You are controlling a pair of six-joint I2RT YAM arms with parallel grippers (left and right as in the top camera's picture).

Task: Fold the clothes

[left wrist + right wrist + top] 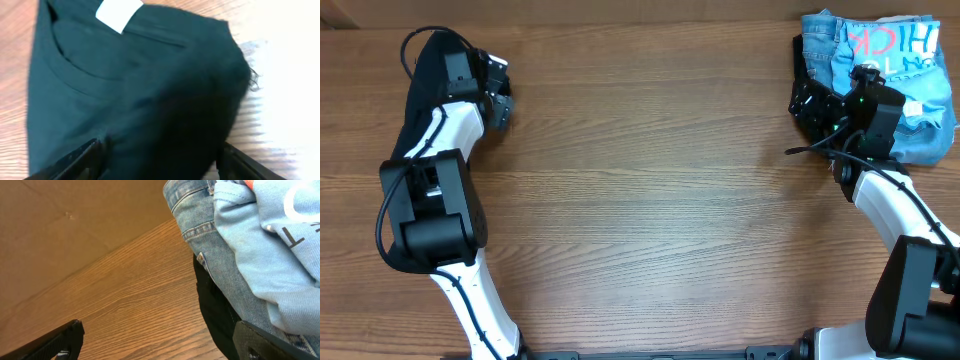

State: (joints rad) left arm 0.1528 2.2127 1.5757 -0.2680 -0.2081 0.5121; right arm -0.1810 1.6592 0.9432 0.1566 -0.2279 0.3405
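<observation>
Black T-shirt [125, 90] at 10 o'clock, left gripper [160, 150] straddling its fabric, jaws apart. Right gripper [159, 329] at 2 o'clock, jaws apart, empty.

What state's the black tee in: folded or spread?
Folded: the black T-shirt lies in a long strip, edges doubled over, white label showing.
</observation>
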